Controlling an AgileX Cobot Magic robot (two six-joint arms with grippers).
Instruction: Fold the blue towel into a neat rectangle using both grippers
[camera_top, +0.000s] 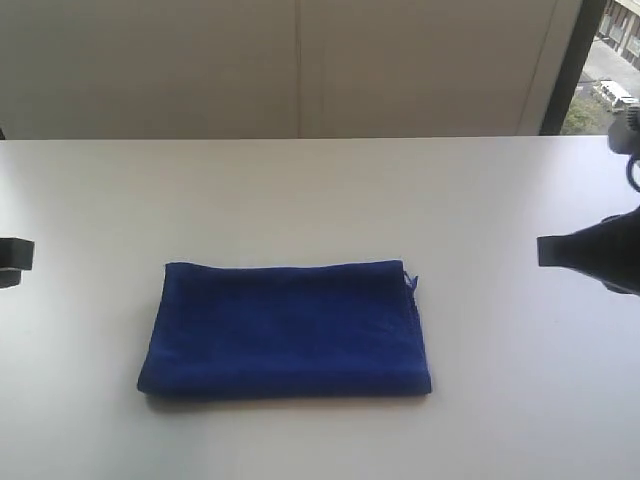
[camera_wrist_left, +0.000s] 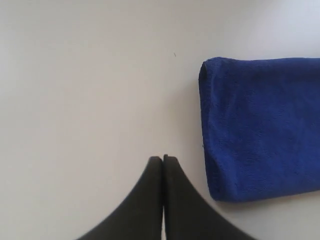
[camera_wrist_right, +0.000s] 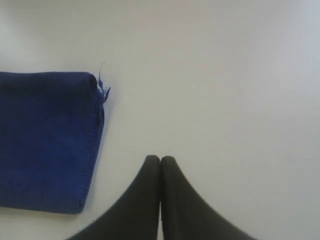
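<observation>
The blue towel (camera_top: 288, 328) lies folded into a flat rectangle in the middle of the white table (camera_top: 320, 190), with a frayed corner at its far right. One short end of it shows in the left wrist view (camera_wrist_left: 260, 127), the other in the right wrist view (camera_wrist_right: 47, 140). My left gripper (camera_top: 14, 258) hangs at the left edge of the exterior view, well clear of the towel, its jaws shut with nothing between them (camera_wrist_left: 163, 158). My right gripper (camera_top: 545, 250) hangs at the right, also apart from the cloth, shut and empty (camera_wrist_right: 160, 159).
A pale wall (camera_top: 300, 65) runs behind the table's far edge. A window strip (camera_top: 605, 60) with an outdoor view sits at the upper right. Bare tabletop surrounds the towel on every side.
</observation>
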